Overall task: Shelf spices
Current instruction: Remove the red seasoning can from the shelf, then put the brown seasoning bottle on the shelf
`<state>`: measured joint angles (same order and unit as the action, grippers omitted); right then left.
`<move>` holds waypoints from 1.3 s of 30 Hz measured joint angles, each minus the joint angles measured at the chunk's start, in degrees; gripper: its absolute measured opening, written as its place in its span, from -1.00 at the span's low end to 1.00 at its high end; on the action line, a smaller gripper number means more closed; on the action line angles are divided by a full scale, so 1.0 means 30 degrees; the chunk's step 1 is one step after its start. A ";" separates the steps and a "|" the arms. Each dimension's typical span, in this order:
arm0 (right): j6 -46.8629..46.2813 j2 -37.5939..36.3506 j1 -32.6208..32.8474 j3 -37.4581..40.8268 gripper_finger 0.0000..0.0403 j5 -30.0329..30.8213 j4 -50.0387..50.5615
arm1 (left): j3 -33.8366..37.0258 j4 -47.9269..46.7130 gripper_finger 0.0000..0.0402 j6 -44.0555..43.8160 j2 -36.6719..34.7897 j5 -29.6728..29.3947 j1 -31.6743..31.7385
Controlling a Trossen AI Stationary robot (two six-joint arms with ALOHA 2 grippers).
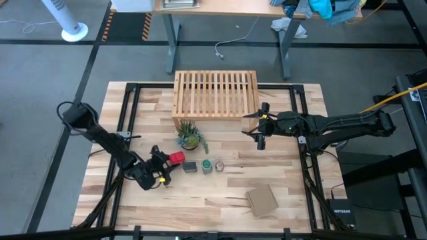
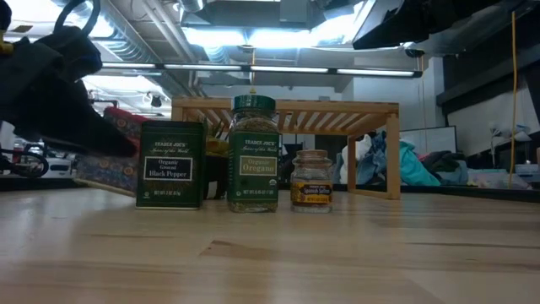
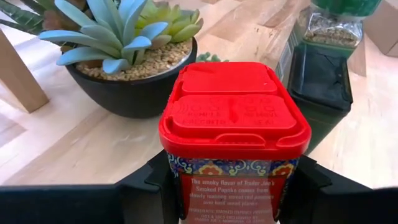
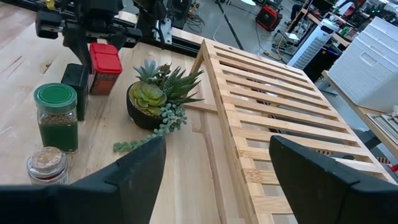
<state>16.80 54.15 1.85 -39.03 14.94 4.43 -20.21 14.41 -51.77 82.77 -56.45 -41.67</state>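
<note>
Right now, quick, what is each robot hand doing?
Left gripper: closed on the red tin.
Right gripper: open, holding nothing, beside the shelf.

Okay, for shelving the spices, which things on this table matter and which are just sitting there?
Part of the job:
- low light-wood slatted shelf
- red-lidded paprika tin, gripped by the left gripper
- dark black pepper tin
- green-capped oregano jar
- tiny clear brownish jar

Just lying about:
- small potted green succulent
- flat brown cardboard piece
</note>
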 joint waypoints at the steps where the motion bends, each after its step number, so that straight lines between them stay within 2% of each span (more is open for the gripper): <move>1: 0.0005 0.0000 0.0000 0.0000 0.45 0.0000 0.0004 | 0.0000 0.0316 -0.15 0.0005 0.0238 -0.0117 0.0006; 3: 0.0005 0.0000 0.0000 0.0000 0.45 0.0000 -0.0002 | 0.0000 0.0791 -0.12 0.0077 0.0661 -0.0232 0.0007; 8: 0.0002 0.0000 0.0000 0.0000 0.45 0.0000 0.0002 | -0.0007 0.1421 0.17 0.0829 0.1125 -0.0312 0.0007; 11: 0.0005 0.0000 0.0000 0.0000 0.45 0.0000 0.0005 | -0.0015 0.1492 0.25 0.1303 0.1110 -0.0327 0.0007; 14: 0.0000 0.0000 0.0000 0.0000 0.45 0.0000 0.0013 | -0.0015 0.1483 0.26 0.1549 0.1110 -0.0377 0.0007; 23: 0.0004 0.0000 0.0000 0.0000 0.45 0.0000 0.0005 | -0.0184 0.1605 0.28 0.4900 0.0339 -0.2104 0.0007; 31: -0.0001 0.0000 0.0000 0.0000 0.45 0.0000 -0.0002 | -0.0192 0.2193 0.28 0.5837 -0.0963 -0.2306 0.0007; 35: 0.0004 0.0000 0.0000 0.0000 0.45 -0.0004 0.0005 | -0.0197 0.4475 0.28 0.8694 -0.1610 -0.2628 0.0014; 39: 0.0005 0.0000 0.0000 0.0000 0.45 0.0000 -0.0001 | -0.0197 0.8205 0.28 1.4453 -0.2703 -0.2658 0.0154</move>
<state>16.82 54.15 1.85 -39.03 14.94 4.43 -20.80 39.02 -8.41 74.66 -64.42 -41.21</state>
